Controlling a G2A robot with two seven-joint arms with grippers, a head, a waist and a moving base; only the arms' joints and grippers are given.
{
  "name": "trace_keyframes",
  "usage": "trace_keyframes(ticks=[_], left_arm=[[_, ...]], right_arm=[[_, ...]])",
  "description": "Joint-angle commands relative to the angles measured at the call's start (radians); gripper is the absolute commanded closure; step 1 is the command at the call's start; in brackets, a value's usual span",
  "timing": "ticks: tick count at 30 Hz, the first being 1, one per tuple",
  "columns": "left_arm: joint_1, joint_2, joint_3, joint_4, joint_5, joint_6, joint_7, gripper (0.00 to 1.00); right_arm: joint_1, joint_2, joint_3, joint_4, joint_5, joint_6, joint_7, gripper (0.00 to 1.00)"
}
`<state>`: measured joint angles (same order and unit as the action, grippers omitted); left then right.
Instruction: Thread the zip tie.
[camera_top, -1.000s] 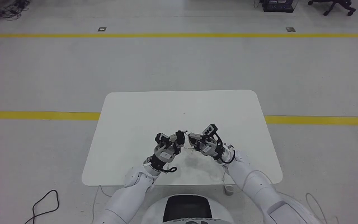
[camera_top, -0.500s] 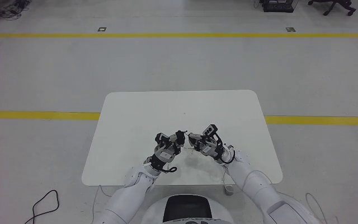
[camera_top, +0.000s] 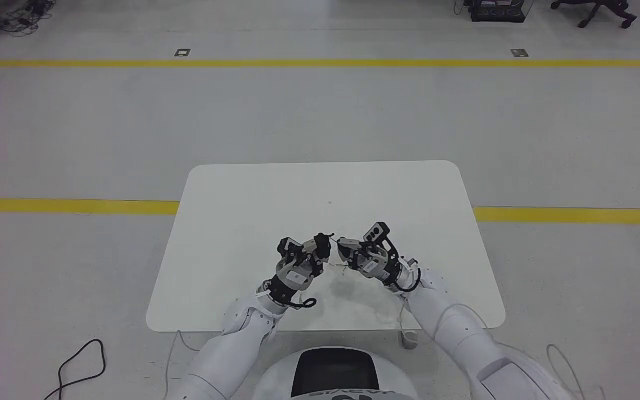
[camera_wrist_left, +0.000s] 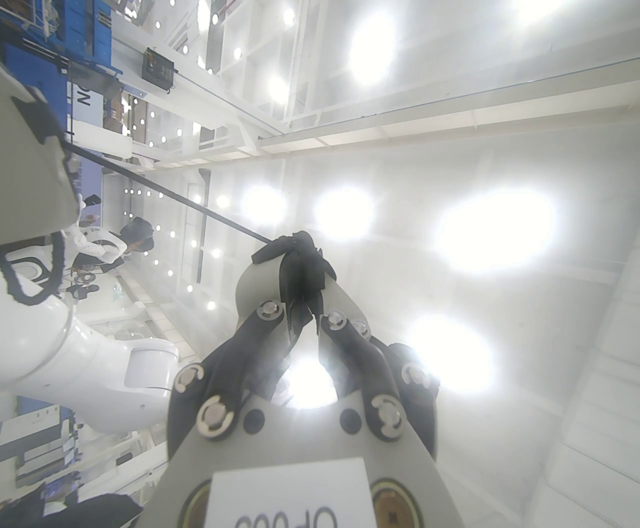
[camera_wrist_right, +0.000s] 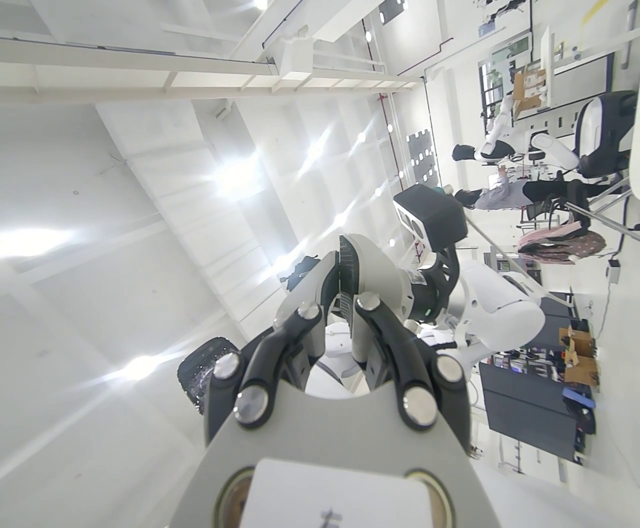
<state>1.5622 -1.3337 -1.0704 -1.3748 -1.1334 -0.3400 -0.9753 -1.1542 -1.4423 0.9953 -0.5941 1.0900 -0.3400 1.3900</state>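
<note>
L pincer (camera_wrist_left: 302, 260) & R pincer (camera_top: 345, 246) are raised side by side over the near-middle of the worktop (camera_top: 320, 190), tips tilted toward each other and close together, just in from the near edge. L pincer is clamped on the black zip tie (camera_wrist_left: 165, 192): the bunched head end sits between its fingertips. The thin strap runs straight from there across to a grey finger (camera_wrist_left: 35, 150) of the R pincer, which it meets. In the R wrist view the ribbed pads (camera_wrist_right: 345, 265) are pressed together; can't tell if the strap is pinched between them. From the top, the L arm comes in from the near L corner side and the R arm from the near R. Both forearms cross the near edge, with elbows off the worktop. The worktop is white w/ rounded corners. It stretches wide to either side of the pincers and well ahead to the far edge. On the floor (camera_top: 320, 110) near the worktop's near L corner lies a looped black cable (camera_top: 75, 365). The floor is pale grey on all sides. One yellow line (camera_top: 90, 206) passes under the worktop at mid-depth, and a second yellow line (camera_top: 300, 63) lies far beyond it. Two small floor plates (camera_top: 182, 51) sit past that, w/ dark equipment (camera_top: 495, 10) at the far end.
</note>
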Motion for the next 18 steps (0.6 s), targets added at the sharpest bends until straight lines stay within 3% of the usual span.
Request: trace_keyframes(ticks=[1, 18], left_arm=[[0.0, 0.0, 0.0, 0.0, 0.0, 0.0, 0.0, 1.0], [0.0, 0.0, 0.0, 0.0, 0.0, 0.0, 0.0, 1.0]], right_arm=[[-0.001, 0.0, 0.004, 0.0, -0.005, 0.0, 0.0, 1.0], [-0.003, -0.01, 0.041, 0.015, -0.053, 0.0, 0.0, 1.0]])
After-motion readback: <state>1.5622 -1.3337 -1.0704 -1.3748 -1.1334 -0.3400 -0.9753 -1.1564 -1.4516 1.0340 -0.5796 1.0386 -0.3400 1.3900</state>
